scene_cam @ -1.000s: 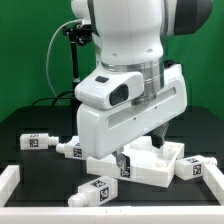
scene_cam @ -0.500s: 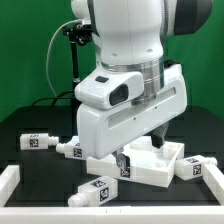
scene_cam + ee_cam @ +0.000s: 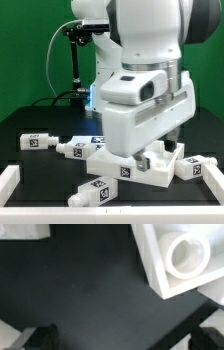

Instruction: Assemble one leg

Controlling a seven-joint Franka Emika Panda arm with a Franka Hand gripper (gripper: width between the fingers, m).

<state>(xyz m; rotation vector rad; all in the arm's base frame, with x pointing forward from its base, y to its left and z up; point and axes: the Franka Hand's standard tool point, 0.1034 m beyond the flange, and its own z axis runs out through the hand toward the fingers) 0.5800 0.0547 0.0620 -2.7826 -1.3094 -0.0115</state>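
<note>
Several legs lie on the black table: one at the exterior view's left, one next to it, one near the front and one at the right. The large white tray-like part lies in the middle. My gripper hangs low over its right end, both fingertips visible below the hand. In the wrist view my gripper is open with only bare table between the fingers. A corner of the tray-like part, with a round socket, lies beyond them.
A white rail borders the table at the front left. A black post with a cable stands at the back before the green backdrop. A white piece shows at the wrist view's edge.
The arm has swung toward the exterior view's right, so the hand now sits over the tray-like part. The legs and the tray-like part have not moved.
</note>
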